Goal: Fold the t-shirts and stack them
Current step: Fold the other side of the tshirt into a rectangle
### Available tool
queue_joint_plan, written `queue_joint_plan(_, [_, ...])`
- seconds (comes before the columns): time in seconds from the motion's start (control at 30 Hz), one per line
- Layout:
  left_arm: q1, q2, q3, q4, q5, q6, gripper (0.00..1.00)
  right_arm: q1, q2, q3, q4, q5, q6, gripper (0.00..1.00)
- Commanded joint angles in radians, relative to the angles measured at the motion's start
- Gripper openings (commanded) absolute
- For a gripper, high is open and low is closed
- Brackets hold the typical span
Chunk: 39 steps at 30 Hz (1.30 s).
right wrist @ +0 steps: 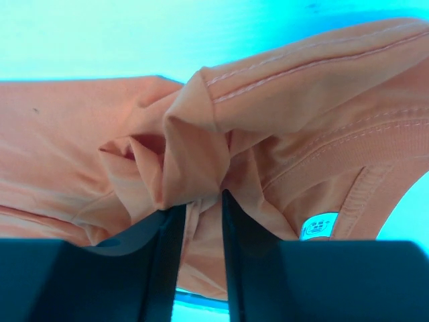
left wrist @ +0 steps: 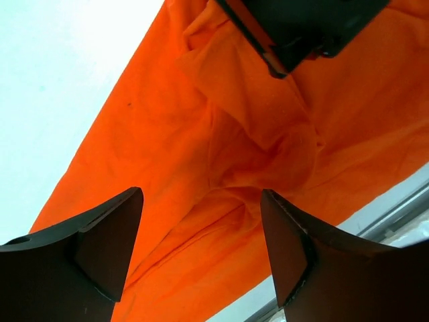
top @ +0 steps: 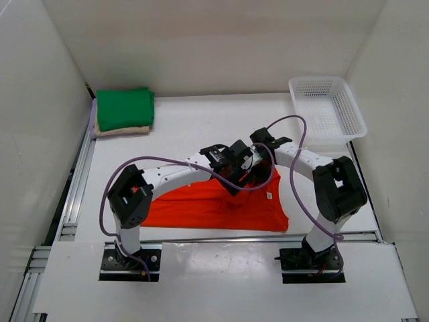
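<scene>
Two of the t-shirts look finished: the green t-shirt (top: pixel 125 107) lies folded on top of the tan t-shirt (top: pixel 120 129) in a stack at the far left corner of the table (top: pixel 201 121). A thin lavender edge (top: pixel 92 121) shows beside them, too small for me to make out. The orange-red t-shirt (top: pixel 201 209) is not yet folded and lies spread and rumpled near the table's front edge. My right gripper (right wrist: pixel 202 208) has its jaws nearly together, pinching a bunched fold of this shirt beside the collar label (right wrist: pixel 318 225). My left gripper (left wrist: pixel 201 231) hangs just above the same cloth, jaws wide apart, holding nothing. I judge that folding this shirt and adding it to the stack are what is left. The white basket (top: pixel 328 111) sits far right.
</scene>
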Motion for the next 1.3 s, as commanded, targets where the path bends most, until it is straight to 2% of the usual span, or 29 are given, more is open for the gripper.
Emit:
queue_joint_plan(0.0, [-0.030, 0.020, 0.038, 0.049, 0.101, 0.027, 0.80, 0.010, -0.009, 0.013, 0.062, -0.016, 0.028, 0.30])
queue_joint_plan(0.13, [-0.039, 0.029, 0.038, 0.059, 0.176, 0.027, 0.74, -0.003, -0.009, 0.002, 0.083, -0.091, 0.040, 0.28])
queue_joint_plan(0.27, [-0.039, 0.004, 0.009, 0.059, 0.196, 0.027, 0.74, -0.023, -0.009, -0.019, 0.105, -0.131, 0.049, 0.32])
queue_joint_plan(0.4, [-0.039, -0.115, -0.041, 0.059, 0.109, 0.027, 0.76, -0.023, -0.024, -0.030, 0.105, -0.144, 0.049, 0.32])
queue_joint_plan(0.53, [-0.039, -0.221, -0.127, 0.059, 0.055, 0.027, 0.76, -0.023, -0.083, -0.041, 0.093, -0.093, 0.049, 0.32])
queue_joint_plan(0.73, [-0.156, -0.273, -0.253, 0.069, 0.025, 0.027, 0.76, -0.023, -0.095, -0.002, 0.047, -0.052, 0.000, 0.30])
queue_joint_plan(0.93, [-0.194, -0.264, -0.265, 0.126, 0.025, 0.027, 0.76, -0.023, -0.115, 0.007, 0.047, -0.072, -0.041, 0.29])
queue_joint_plan(1.07, [-0.194, -0.200, -0.246, 0.190, 0.006, 0.027, 0.76, -0.023, -0.081, 0.007, 0.057, -0.153, -0.075, 0.29])
queue_joint_plan(1.27, [-0.194, -0.096, -0.219, 0.224, -0.052, 0.027, 0.76, -0.023, -0.051, 0.041, 0.057, -0.153, -0.093, 0.29])
